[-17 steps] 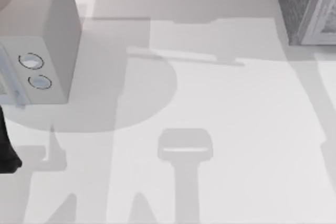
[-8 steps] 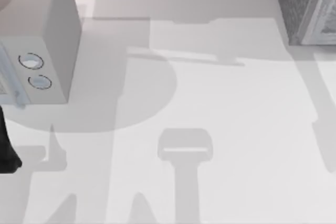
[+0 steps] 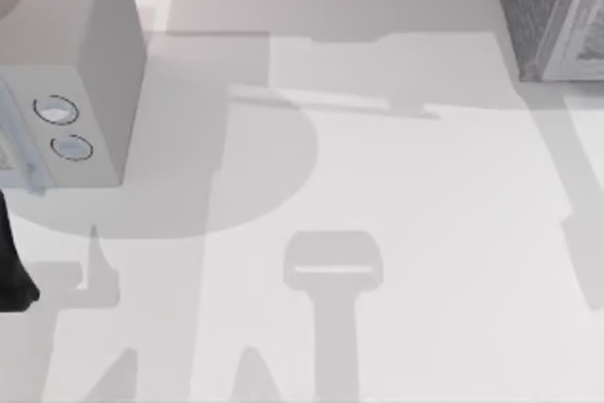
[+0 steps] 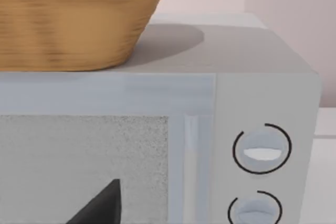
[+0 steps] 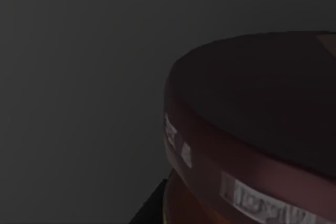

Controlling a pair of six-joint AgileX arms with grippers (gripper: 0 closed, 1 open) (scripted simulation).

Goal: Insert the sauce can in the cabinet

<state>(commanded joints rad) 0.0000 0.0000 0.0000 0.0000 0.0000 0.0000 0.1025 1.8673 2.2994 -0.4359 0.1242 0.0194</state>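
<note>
The cabinet [image 3: 543, 7] stands at the table's far right corner, with dark speckled sides and a lighter framed front. The right wrist view is dark. In it the sauce can [image 5: 252, 124] sits very close, and its maroon round lid and a strip of label are visible. A dark part of my left arm [image 3: 11, 271] sits at the table's left edge, below the pale box. In the left wrist view a dark wedge [image 4: 100, 205] of the left gripper points at that box's front.
A pale grey box with two round dials [image 3: 90, 92] stands at the left. The left wrist view faces its front [image 4: 262, 150] from close up. A woven basket [image 4: 73, 19] rests on top of it. Arm shadows lie across the white table [image 3: 396, 195].
The shadow at the table's right edge has shifted slightly. The left arm has not moved.
</note>
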